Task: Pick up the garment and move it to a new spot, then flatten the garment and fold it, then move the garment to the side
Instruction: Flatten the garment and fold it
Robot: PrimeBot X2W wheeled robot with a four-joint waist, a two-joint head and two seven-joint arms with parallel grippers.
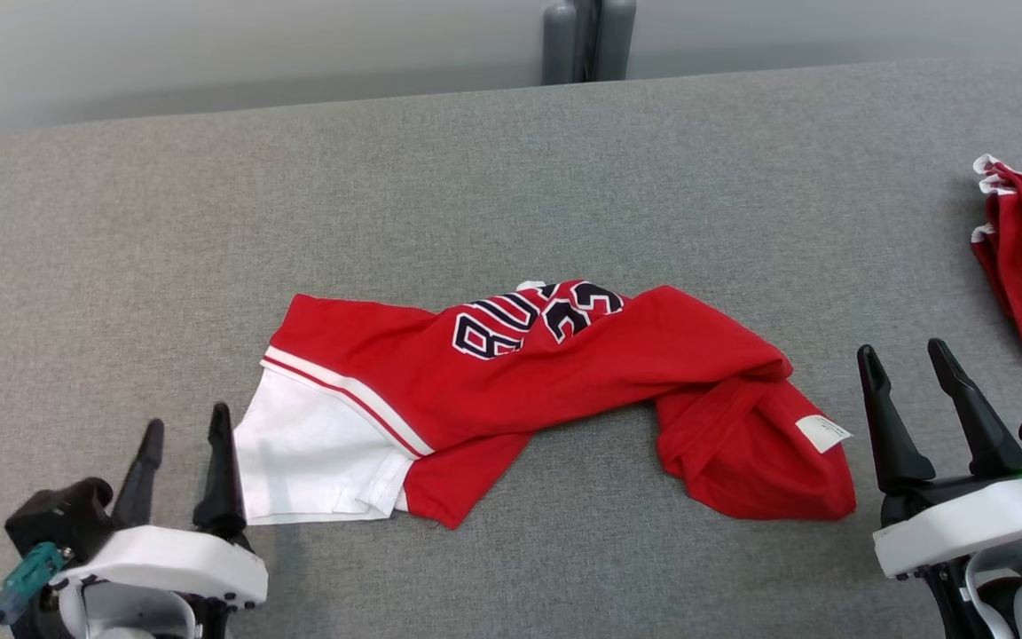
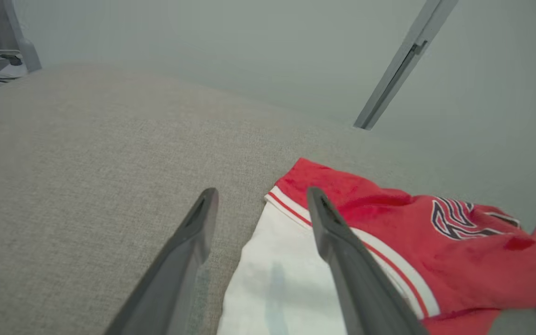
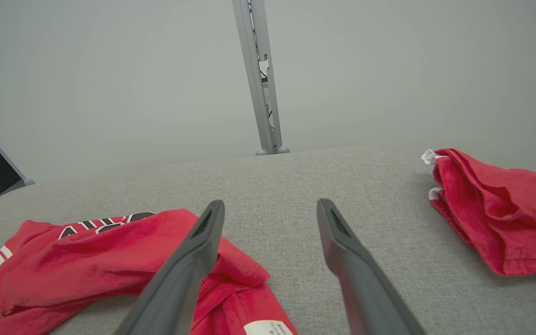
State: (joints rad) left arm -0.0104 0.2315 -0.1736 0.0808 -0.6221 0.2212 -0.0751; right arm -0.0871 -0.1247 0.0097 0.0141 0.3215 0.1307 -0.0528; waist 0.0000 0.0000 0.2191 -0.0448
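Crumpled red-and-white jersey point(image 1: 546, 390), dark lettering, lies twisted mid grey fabric bench point(image 1: 475, 177); left fingers point(image 1: 220, 470) wide, empty, beside white hem; right fingers point(image 1: 888, 417) wide, empty, near tagged end. Risk: pinching doubled layers locks twist in; flattening fails.

Red garment point(image 1: 564, 373) has dark, white-outlined lettering point(image 1: 529, 321) across a fold: "BU" is readable, and the rest is crumpled, possibly digits, can't confirm. White tag point(image 1: 823, 433) near its right end carries print too small to read.
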